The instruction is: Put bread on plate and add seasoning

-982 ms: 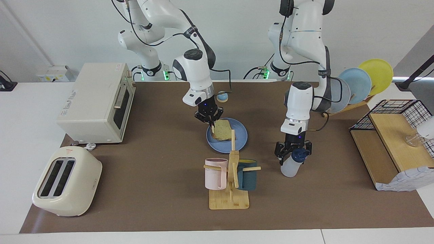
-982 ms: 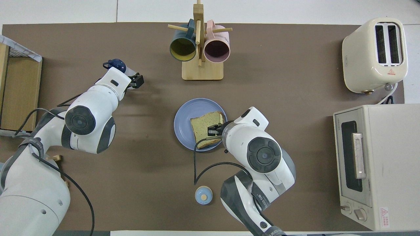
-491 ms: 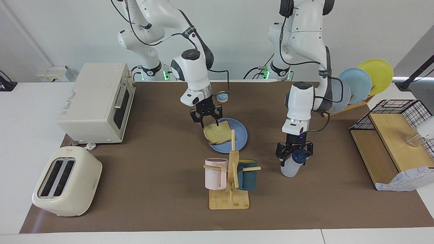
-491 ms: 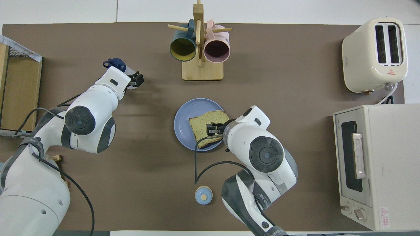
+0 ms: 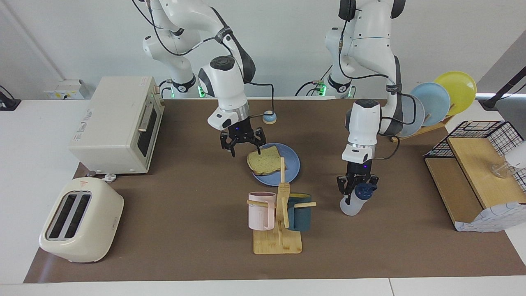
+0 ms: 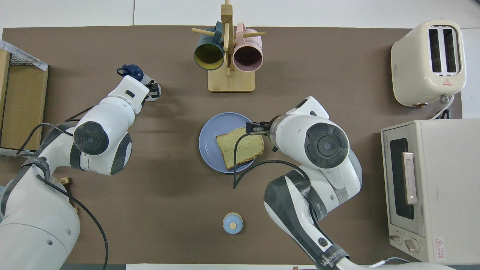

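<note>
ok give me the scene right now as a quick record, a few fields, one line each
bread: flat on the plate, one corner over the rim
plate: mid-table, nearer to the robots than the mug rack
seasoning: upright on the table, toward the left arm's end
right tool: open, over the plate's edge, holding nothing
left tool: closing on the seasoning near its cap
mug rack: two mugs hanging

Illumination bright and even; soft, short shadows under both arms on the tabletop (image 5: 185, 230); focus sharp throughout.
</note>
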Action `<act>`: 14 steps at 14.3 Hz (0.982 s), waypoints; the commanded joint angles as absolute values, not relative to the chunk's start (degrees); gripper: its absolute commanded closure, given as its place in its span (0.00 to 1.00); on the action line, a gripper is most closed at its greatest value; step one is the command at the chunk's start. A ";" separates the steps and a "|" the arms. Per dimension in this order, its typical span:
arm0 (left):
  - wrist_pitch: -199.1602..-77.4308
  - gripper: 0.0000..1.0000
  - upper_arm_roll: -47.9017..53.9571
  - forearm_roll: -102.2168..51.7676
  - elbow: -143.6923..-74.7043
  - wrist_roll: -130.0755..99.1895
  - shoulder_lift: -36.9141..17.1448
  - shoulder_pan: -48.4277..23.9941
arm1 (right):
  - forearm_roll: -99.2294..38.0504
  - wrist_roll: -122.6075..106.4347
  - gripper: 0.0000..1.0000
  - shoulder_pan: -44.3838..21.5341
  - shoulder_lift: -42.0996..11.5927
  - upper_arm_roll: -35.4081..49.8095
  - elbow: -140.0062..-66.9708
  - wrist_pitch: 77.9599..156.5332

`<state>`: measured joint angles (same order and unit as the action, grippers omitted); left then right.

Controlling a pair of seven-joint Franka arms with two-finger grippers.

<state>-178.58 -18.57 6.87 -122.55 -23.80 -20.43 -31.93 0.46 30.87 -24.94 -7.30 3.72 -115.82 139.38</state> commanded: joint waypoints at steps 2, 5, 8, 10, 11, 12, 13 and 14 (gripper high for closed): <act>-179.47 1.00 -19.69 8.09 -121.55 -23.82 -21.53 -31.91 | 0.18 29.71 0.00 -25.22 -6.42 4.48 -114.35 136.85; -177.37 1.00 -19.69 8.17 -120.33 -23.56 -20.92 -31.82 | 0.00 29.44 0.00 -25.40 -5.54 4.66 -114.43 136.41; -175.09 1.00 -19.69 8.17 -118.74 -23.47 -20.66 -31.11 | -0.09 29.18 0.00 -26.45 -4.05 4.66 -114.08 134.93; -173.77 1.00 -19.69 8.17 -118.57 -23.47 -19.87 -31.03 | -0.53 29.18 0.00 -26.45 -3.78 4.92 -111.55 130.46; -172.89 1.00 -19.69 8.17 -118.48 -23.38 -19.25 -31.03 | -2.01 29.18 0.00 -26.46 -3.95 4.92 -108.92 127.21; -171.92 1.00 -19.60 8.09 -117.78 -23.55 -18.73 -31.03 | -4.46 29.18 0.00 -26.54 -4.30 4.92 -106.46 124.57; -170.17 1.00 -19.51 8.09 -117.25 -23.64 -18.11 -31.11 | -7.44 29.18 0.00 -26.54 -4.57 4.92 -104.17 122.37; -167.55 1.00 -19.51 8.00 -116.90 -23.64 -16.89 -31.11 | -9.56 29.27 0.00 -26.46 -4.66 4.92 -102.24 121.04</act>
<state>-172.50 -19.55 6.98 -117.78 -23.59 -19.54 -31.23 -5.37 30.33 -26.81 -3.96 4.68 -106.68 124.66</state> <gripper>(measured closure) 0.595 0.000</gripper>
